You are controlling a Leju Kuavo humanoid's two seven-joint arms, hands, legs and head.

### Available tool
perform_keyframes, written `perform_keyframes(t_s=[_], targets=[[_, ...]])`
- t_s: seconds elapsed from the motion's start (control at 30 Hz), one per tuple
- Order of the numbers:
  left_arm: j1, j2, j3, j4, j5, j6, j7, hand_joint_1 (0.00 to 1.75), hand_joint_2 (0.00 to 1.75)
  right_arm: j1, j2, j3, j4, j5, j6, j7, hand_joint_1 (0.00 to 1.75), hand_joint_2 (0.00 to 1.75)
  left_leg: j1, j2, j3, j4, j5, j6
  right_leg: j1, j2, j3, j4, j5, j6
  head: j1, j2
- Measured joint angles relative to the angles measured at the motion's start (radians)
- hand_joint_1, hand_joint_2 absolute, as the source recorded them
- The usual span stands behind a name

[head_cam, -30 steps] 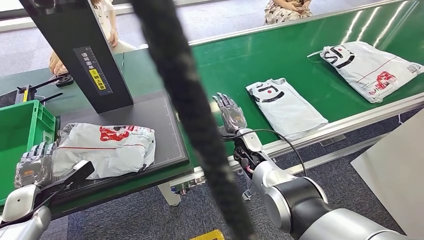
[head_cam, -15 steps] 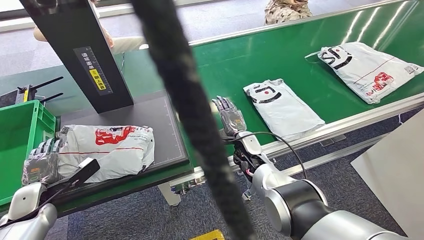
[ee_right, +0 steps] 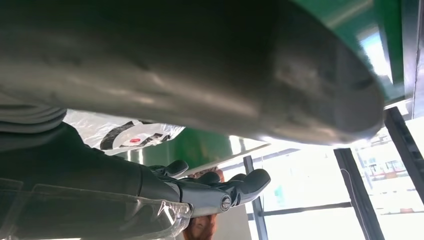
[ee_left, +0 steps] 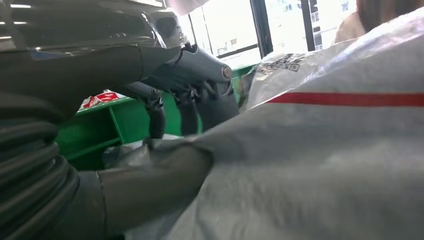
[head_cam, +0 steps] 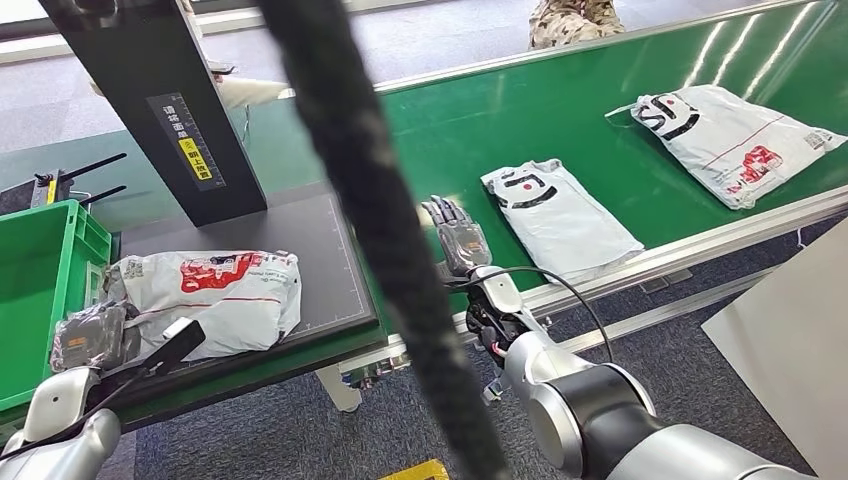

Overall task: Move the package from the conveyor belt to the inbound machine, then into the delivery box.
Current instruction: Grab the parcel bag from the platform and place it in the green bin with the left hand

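Nearest to us, our left hand (head_cam: 90,338) grips the near end of the package (head_cam: 205,298) — in the left wrist view the thumb lies under the white plastic and the fingers (ee_left: 200,102) curl over its edge. The package lies flat on the dark platform of the inbound machine (head_cam: 330,262), so we judge that the step in hand is carrying it into the green delivery box (head_cam: 40,262) just beside it.

To do that well, we should keep the grip firm on the soft bag, raise it enough for the sagging far end to pass over the box wall, then let go only once most of it hangs inside.

Our right hand (head_cam: 458,235) holds nothing, fingers apart, near the belt's edge. Beyond it, 2 more packages (head_cam: 560,215) wait on the conveyor belt (head_cam: 600,110) — no need to hurry.
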Motion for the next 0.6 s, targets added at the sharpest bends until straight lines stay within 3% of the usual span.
perform_keyframes(t_s=[0.6], targets=[[0.015,-0.018,0.006,-0.001,0.015,0.087,-0.091,1.75,1.75,0.011,0.018,0.004,-0.002,0.005,0.003,0.002,0.00,0.00,0.000,-0.001,-0.001,0.000,0.000,0.000,0.000,0.000,0.000,0.000,0.000,0.000,0.000,0.000]])
